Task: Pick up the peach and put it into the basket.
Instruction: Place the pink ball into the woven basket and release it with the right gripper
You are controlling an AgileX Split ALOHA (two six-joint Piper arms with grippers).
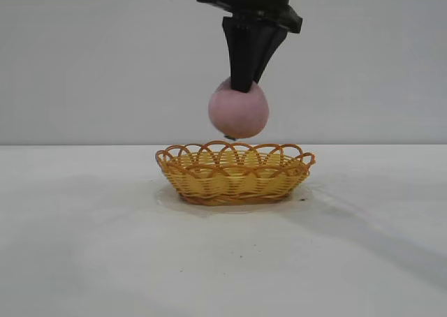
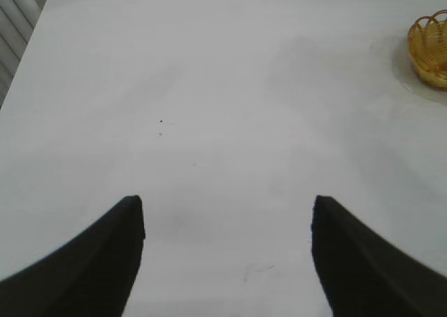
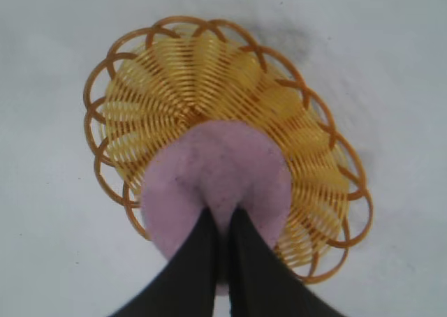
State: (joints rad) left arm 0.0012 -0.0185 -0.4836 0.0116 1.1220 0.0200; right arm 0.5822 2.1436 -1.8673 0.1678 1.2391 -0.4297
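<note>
The dusty pink, matte, rounded peach (image 1: 238,109) hangs in the upper middle of the exterior view, clear of the table and just above the shallow round woven wicker basket (image 1: 235,173), yellow with an orange-brown looped rim. A small gap shows between the fruit's underside and the rim loops. The right gripper (image 1: 242,86) points down from the top edge of that view, its black fingers drawn close together and pinching into the top of the peach. In the right wrist view the peach (image 3: 216,181) covers the near part of the basket (image 3: 174,72), with the two dark fingers (image 3: 188,268) almost touching each other where they bite into it. The basket stands on a plain white table (image 1: 84,247). The left gripper (image 2: 227,226) hovers over bare table well away from the basket (image 2: 429,48), its fingers spread wide with nothing between them.
</note>
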